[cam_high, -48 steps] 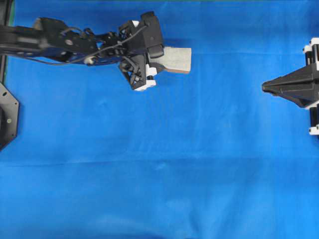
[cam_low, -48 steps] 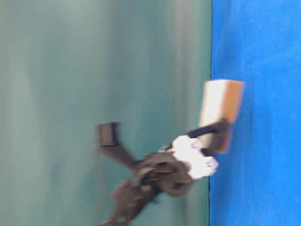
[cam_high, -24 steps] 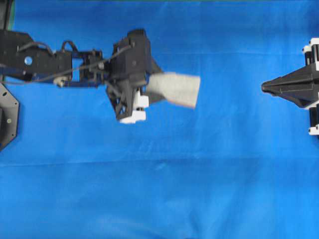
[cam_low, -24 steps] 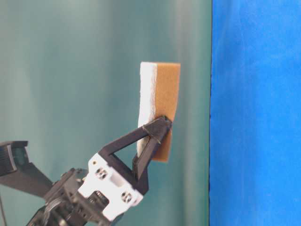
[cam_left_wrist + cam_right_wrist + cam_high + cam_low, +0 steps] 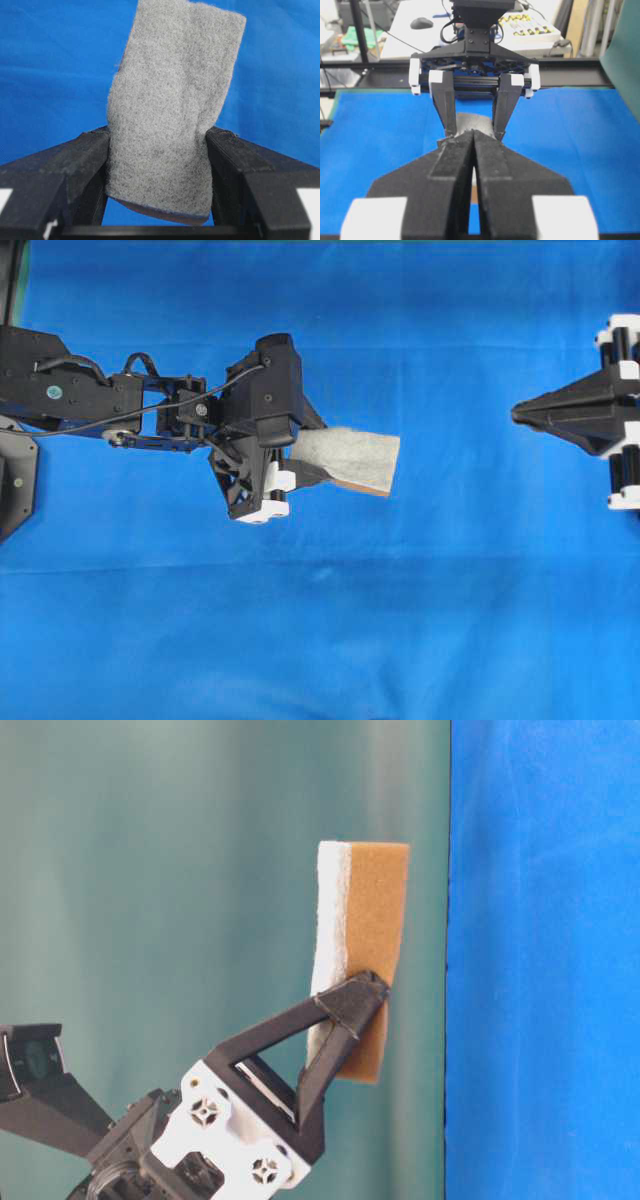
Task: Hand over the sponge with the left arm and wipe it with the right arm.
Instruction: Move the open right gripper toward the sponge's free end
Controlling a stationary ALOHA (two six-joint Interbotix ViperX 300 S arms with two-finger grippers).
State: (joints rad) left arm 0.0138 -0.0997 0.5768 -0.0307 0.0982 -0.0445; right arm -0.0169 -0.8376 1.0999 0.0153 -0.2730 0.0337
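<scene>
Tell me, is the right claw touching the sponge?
Apart. The overhead view shows bare blue cloth between the sponge and the shut right gripper.

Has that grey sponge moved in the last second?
Yes. In the overhead view the sponge, pinched in the left gripper, has travelled down the picture across the blue cloth, now roughly level with the shut right gripper.

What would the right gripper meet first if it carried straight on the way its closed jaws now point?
Probably the sponge, held up in the left gripper directly ahead of the right gripper. Open blue cloth lies between them; their heights seem matched, though that is uncertain.
</scene>
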